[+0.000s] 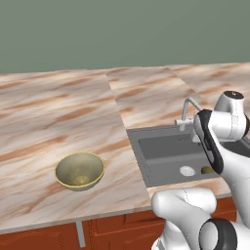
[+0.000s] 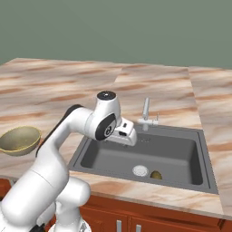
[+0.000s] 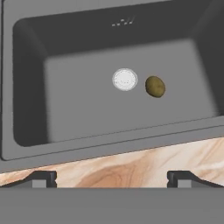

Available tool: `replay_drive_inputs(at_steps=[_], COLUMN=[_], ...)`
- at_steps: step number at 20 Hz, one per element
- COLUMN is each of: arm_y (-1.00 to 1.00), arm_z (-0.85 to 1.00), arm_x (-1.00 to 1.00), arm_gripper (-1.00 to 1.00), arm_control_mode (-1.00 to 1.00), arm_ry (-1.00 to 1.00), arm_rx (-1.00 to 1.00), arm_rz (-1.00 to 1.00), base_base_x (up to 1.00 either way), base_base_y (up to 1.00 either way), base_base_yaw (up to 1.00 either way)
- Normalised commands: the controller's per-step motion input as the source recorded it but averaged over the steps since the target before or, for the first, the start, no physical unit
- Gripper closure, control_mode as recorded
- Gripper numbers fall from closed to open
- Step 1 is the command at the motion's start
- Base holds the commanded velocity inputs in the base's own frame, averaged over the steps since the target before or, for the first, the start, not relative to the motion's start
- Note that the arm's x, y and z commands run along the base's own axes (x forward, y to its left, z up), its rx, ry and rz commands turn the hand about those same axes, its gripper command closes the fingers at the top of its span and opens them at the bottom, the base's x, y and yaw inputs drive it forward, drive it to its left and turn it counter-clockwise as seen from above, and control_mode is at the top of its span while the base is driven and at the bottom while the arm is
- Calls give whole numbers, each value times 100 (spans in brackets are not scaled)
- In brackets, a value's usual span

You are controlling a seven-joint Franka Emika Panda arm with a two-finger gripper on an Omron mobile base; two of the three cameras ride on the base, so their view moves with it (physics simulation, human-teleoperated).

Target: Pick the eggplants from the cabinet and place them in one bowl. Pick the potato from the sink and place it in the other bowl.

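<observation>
potato-fetching looks like the step in hand: the marbled tabletop [image 1: 58, 112] carries the sink [image 2: 108, 158], a dark basin with its faucet [image 2: 146, 111] at the back rim, and the arm hangs over that basin, presumably to line up a reach down. the other bowl [image 1: 79, 170] waits on the tabletop left of the sink, well apart. the end effector [image 3: 112, 177] has its fingertips spread wide, holding nothing. the potato [image 3: 155, 86] lies on the sink floor just beside the white drain [image 3: 125, 79].

potato [image 1: 207, 170] half behind the arm; sink [image 1: 161, 156] partly hidden too
</observation>
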Motion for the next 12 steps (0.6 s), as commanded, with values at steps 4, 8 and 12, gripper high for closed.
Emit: replay_drive_inputs(at_steps=[4, 8, 12], arm_y=[-37, -36, -28], arm_z=[-11, -14, -16], arm_x=[0, 0, 0], arm_gripper=[-100, -100, -100], arm_control_mode=[-100, -100, -100], arm_ry=[0, 0, 0], arm_rx=[0, 0, 0], arm_rz=[4, 7, 7], base_base_x=[0, 0, 0], base_base_y=[0, 0, 0], base_base_yaw=[0, 0, 0])
